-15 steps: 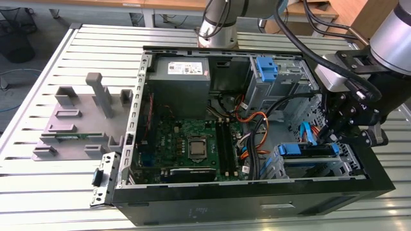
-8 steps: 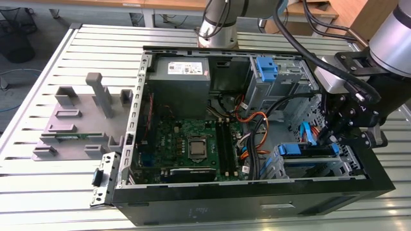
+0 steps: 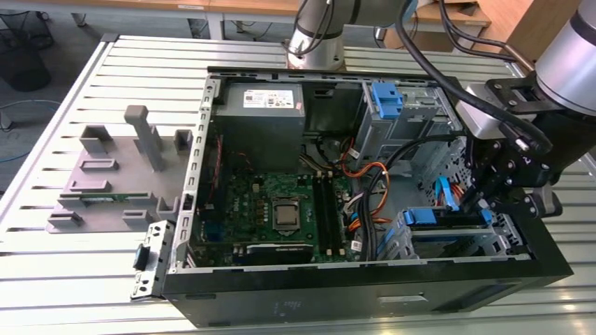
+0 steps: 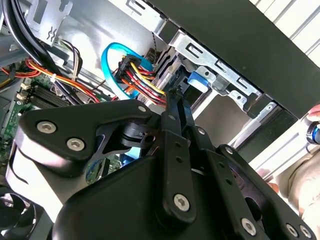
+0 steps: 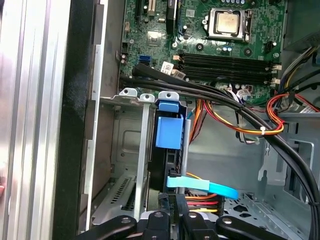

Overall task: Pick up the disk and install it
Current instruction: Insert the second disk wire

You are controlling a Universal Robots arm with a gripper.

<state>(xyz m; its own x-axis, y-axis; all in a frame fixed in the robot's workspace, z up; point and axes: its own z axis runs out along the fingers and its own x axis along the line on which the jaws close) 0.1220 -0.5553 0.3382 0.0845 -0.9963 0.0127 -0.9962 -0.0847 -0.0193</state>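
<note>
Gripper (image 3: pixel 498 202) hung over the drive cage (image 3: pixel 447 237) at the exterior view's right — its jaws were nearly closed; the disk (image 5: pixel 168 150) sat in it.

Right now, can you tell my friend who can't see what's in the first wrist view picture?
The robot's black gripper reaches into an open computer case, right at a disk with a blue rail standing on edge in a metal drive cage. Beyond lie a green motherboard, colourful wire bundles and a light blue flat cable.

Slatted aluminium surface (image 3: pixel 112 70) under everything, daylight glare on slats. Wooden desks (image 3: pixel 251 7) beyond. Dark floor, black wire bin (image 3: pixel 21 59) at far corner.
</note>
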